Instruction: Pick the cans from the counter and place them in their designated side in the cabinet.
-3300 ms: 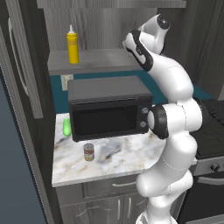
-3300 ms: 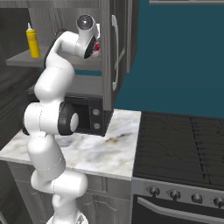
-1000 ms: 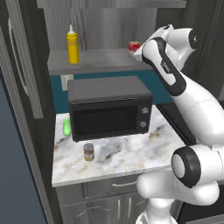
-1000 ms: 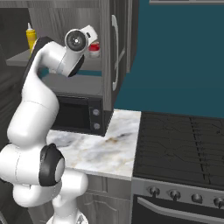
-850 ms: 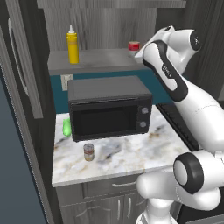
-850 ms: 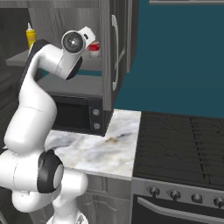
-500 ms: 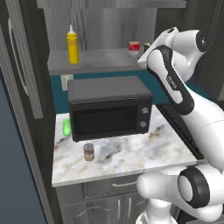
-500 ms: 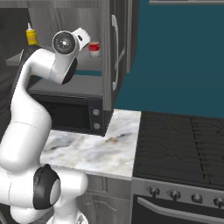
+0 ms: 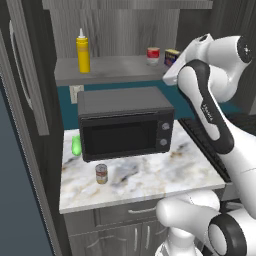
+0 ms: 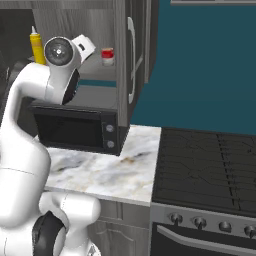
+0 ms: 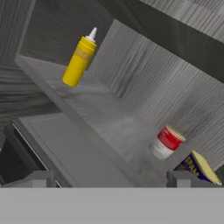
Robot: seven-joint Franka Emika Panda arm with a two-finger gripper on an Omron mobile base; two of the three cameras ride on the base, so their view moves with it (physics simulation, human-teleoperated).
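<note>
A red-and-white can (image 9: 153, 55) (image 10: 107, 56) (image 11: 166, 142) stands upright on the right part of the cabinet shelf (image 9: 115, 67). The brownish-red and tan can (image 9: 101, 173) stands on the marbled counter (image 9: 150, 175), in front of the microwave's left side. My gripper (image 11: 109, 180) is open and holds nothing. It hovers a little in front of the shelf edge and looks slightly down at the red-and-white can. That can is apart from the fingertips (image 11: 181, 178).
A yellow squeeze bottle (image 9: 83, 50) (image 11: 79, 59) stands at the shelf's left. A blue-and-yellow tin (image 9: 171, 56) (image 11: 197, 166) sits right of the red-and-white can. The black microwave (image 9: 125, 122) fills the counter's back, with a green item (image 9: 76, 145) beside it. The open cabinet door (image 10: 131, 55) hangs right of the shelf, and the stove (image 10: 205, 170) lies beyond.
The hand has drawn back and rightward from the shelf, jaws still open. The red-and-white can stays on the shelf, and the tin beside it has come into sight.
</note>
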